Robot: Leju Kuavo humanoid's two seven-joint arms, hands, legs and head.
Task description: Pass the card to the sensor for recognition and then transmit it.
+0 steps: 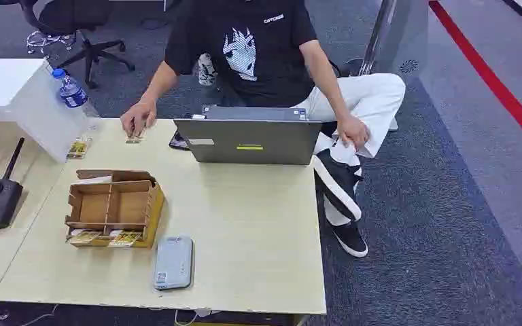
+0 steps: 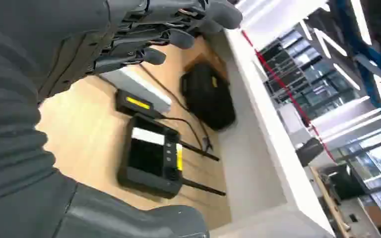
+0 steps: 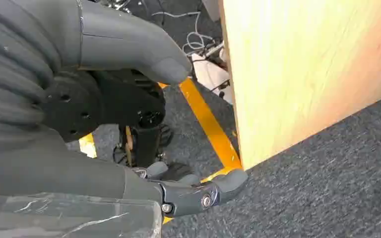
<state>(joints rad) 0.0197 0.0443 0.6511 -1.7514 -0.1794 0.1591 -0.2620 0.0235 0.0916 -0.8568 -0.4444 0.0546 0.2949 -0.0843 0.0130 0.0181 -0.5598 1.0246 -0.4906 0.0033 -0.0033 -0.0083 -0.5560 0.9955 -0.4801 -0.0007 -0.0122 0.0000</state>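
Cards [image 1: 102, 237] are seen lying in the near slot of the cardboard box [image 1: 114, 207] on the table [image 1: 245, 231], beside the grey sensor [image 1: 173, 263]; being thin, light and stiff, one is best pinched at an exposed edge. Nothing is held: the left hand [image 2: 144, 34] is kept loosely open above the neighbouring desk, and the right hand [image 3: 129, 114] is hung open below the table's edge.

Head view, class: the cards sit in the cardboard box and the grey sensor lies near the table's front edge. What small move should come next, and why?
Probably raising the right hand above the table toward the cardboard box. That hand hangs empty beside the table's edge, the cards lie untouched along the box's near side, and the sensor waits beside it.
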